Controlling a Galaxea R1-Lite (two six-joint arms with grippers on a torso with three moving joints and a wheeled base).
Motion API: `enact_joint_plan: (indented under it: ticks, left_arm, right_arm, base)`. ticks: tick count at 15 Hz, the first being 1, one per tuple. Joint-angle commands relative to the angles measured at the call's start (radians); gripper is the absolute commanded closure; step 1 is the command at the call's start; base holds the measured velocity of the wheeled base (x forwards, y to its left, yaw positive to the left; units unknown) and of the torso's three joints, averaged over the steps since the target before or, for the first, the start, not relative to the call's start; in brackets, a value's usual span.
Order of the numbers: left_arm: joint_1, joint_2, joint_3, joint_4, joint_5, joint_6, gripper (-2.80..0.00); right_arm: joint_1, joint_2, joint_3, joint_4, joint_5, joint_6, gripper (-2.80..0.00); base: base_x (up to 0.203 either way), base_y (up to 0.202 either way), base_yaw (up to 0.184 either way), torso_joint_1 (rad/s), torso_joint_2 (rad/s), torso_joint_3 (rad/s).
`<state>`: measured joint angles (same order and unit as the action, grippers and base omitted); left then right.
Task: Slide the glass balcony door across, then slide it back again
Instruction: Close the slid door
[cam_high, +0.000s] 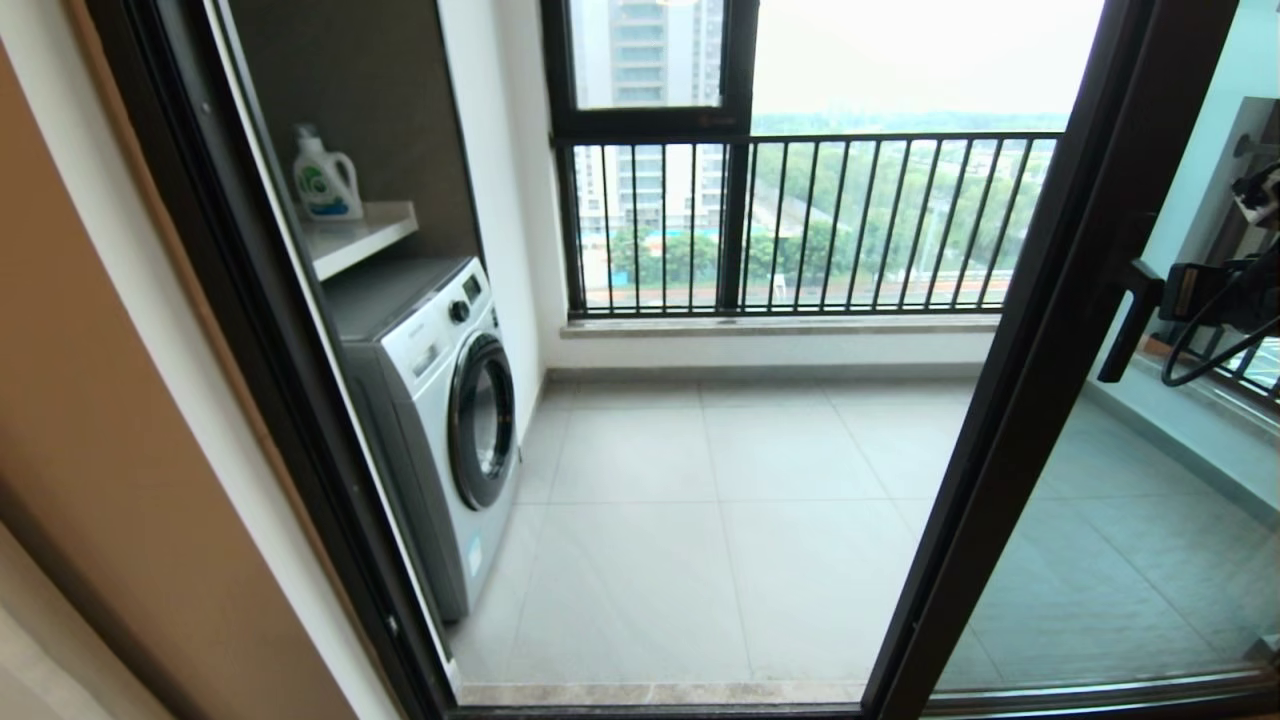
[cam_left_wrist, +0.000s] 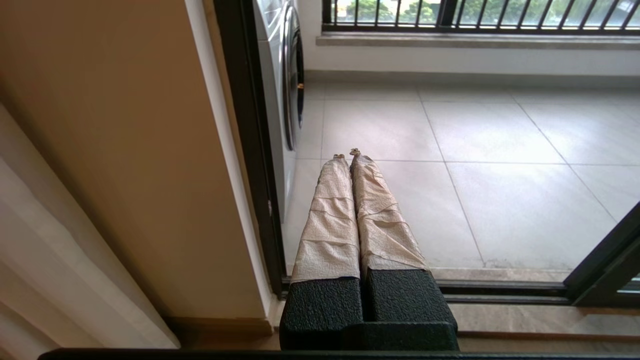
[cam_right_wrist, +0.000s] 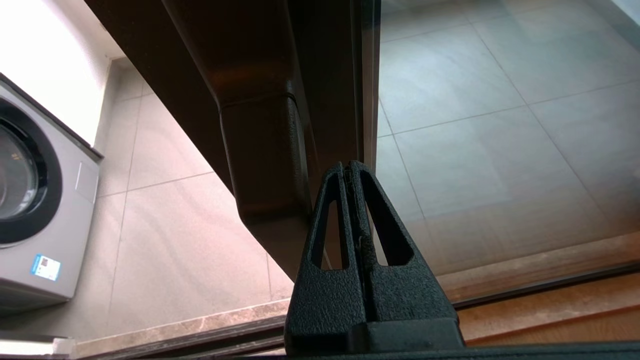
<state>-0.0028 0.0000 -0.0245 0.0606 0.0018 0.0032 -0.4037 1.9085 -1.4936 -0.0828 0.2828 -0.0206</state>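
The glass balcony door (cam_high: 1055, 300) stands part-way across, its dark brown frame slanting down the right of the head view, with the opening to its left. Its dark bar handle (cam_high: 1128, 325) sticks out toward me. My right gripper (cam_high: 1172, 291) is shut, holds nothing and sits just right of the handle. In the right wrist view its tips (cam_right_wrist: 348, 166) lie against the door frame (cam_right_wrist: 330, 75), between the handle (cam_right_wrist: 262, 160) and the glass (cam_right_wrist: 475, 125). My left gripper (cam_left_wrist: 347, 153), fingers wrapped in tan tape, is shut and empty, low by the left door jamb (cam_left_wrist: 245, 125).
A washing machine (cam_high: 440, 400) stands at the balcony's left wall, with a detergent bottle (cam_high: 325, 180) on the shelf above. A window with black railing bars (cam_high: 820, 220) closes the far side. The floor track (cam_left_wrist: 500, 292) runs along the threshold. A tan wall (cam_high: 120, 450) is at left.
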Motion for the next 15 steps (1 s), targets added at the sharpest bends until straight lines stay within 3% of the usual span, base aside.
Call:
enact_joint_plan:
  ticks: [1, 15]
  left_arm:
    - [0.000, 0.000, 0.000, 0.001, 0.000, 0.000, 0.00]
    - [0.000, 0.000, 0.000, 0.001, 0.000, 0.000, 0.00]
  right_arm:
    - [0.016, -0.006, 0.000, -0.002, 0.006, -0.001, 0.00]
    - [0.091, -0.022, 0.017, -0.002, 0.002, 0.002, 0.00]
  base:
    - [0.000, 0.000, 0.000, 0.000, 0.00, 0.000]
    - [0.000, 0.000, 0.000, 0.000, 0.00, 0.000]
